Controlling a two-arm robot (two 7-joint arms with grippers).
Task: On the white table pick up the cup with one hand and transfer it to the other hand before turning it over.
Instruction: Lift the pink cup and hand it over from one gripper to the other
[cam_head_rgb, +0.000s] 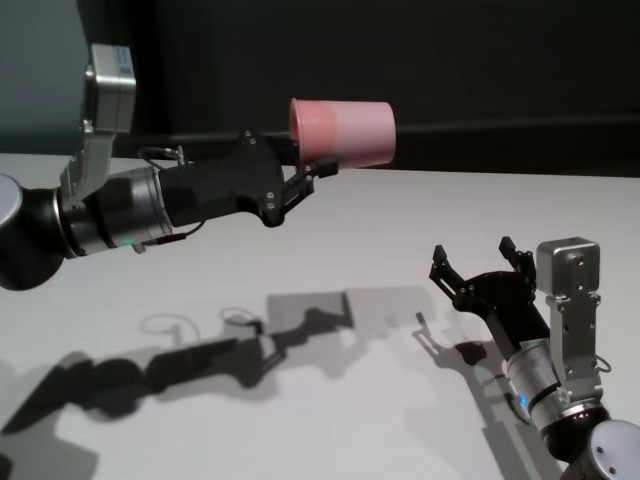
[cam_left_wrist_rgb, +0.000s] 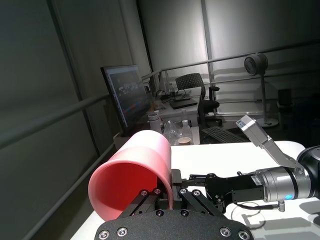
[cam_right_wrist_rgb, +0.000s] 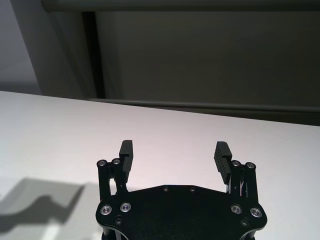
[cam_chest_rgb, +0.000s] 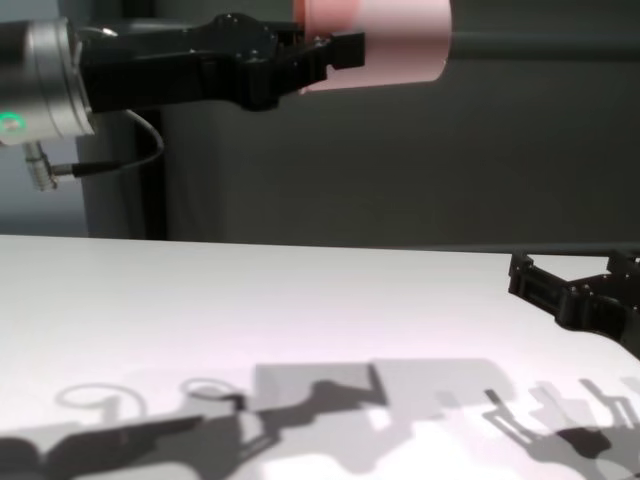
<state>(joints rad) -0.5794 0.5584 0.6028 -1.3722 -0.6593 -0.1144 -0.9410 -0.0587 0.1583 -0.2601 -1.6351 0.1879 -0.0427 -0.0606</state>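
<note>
The pink cup (cam_head_rgb: 345, 133) hangs on its side high above the white table (cam_head_rgb: 330, 240), its open rim facing the left arm and its base pointing right. My left gripper (cam_head_rgb: 318, 170) is shut on the wall at the cup's rim. The left wrist view shows the cup (cam_left_wrist_rgb: 132, 175) pinched between the closed fingers (cam_left_wrist_rgb: 170, 192). In the chest view the cup (cam_chest_rgb: 385, 40) sits at the top edge. My right gripper (cam_head_rgb: 475, 252) stands open low over the table at the right, below and to the right of the cup, with nothing between its fingers (cam_right_wrist_rgb: 126, 150).
Shadows of both arms fall on the bare white tabletop (cam_chest_rgb: 250, 310). A dark wall (cam_head_rgb: 450, 60) runs behind the table's far edge. The left wrist view shows a monitor (cam_left_wrist_rgb: 125, 97) and office chairs in the room beyond.
</note>
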